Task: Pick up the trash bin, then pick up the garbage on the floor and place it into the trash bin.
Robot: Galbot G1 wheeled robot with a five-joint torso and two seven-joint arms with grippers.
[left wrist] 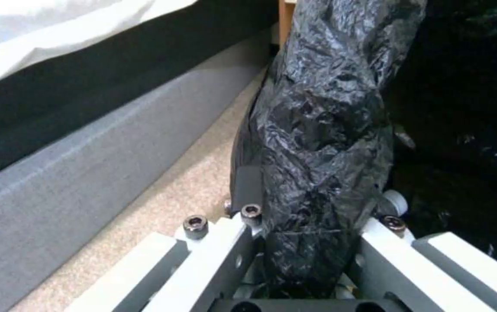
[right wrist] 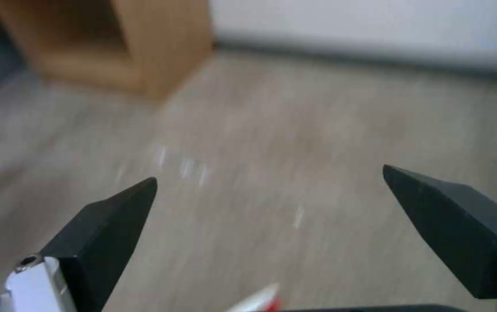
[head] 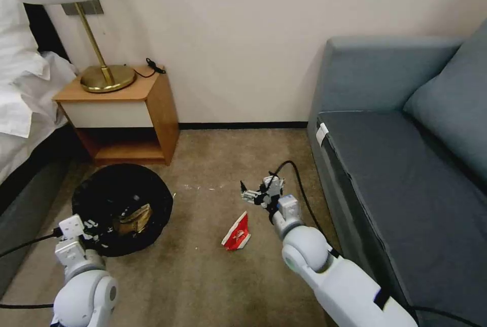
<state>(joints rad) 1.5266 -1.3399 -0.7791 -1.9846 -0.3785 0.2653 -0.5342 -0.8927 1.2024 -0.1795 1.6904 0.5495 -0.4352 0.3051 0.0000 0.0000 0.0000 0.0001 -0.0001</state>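
Left fingers: in the left wrist view the two light finger bars (left wrist: 225,255) sit on either side of a bunched fold of black liner, pinching it between them.
Left gripper: the left gripper (head: 94,233) sits at the lower left of the head view, at the near rim of the trash bin (head: 122,208), clamped on the bag-covered edge.
Right fingers: the two dark fingertips (right wrist: 116,216) stand wide apart in the right wrist view, with bare carpet between them and nothing held.
Right gripper: the right gripper (head: 252,194) hovers in the lower middle of the head view, above the carpet and just up and right of the red-and-white packet (head: 236,233).
Trash bin: lower left of the head view, on the carpet in front of the nightstand (head: 122,114); the black liner covers the rim and inside, and a tan paper wad (head: 134,218) lies within.
Packet: on the carpet at lower centre of the head view, between the bin and the sofa (head: 406,165), apart from both; a red-and-white sliver (right wrist: 257,301) of it shows at the bottom edge of the right wrist view.
Surroundings: a brass lamp (head: 104,71) stands on the nightstand at the upper left; the bed (head: 25,99) fills the left edge; the grey-blue sofa takes the right side.
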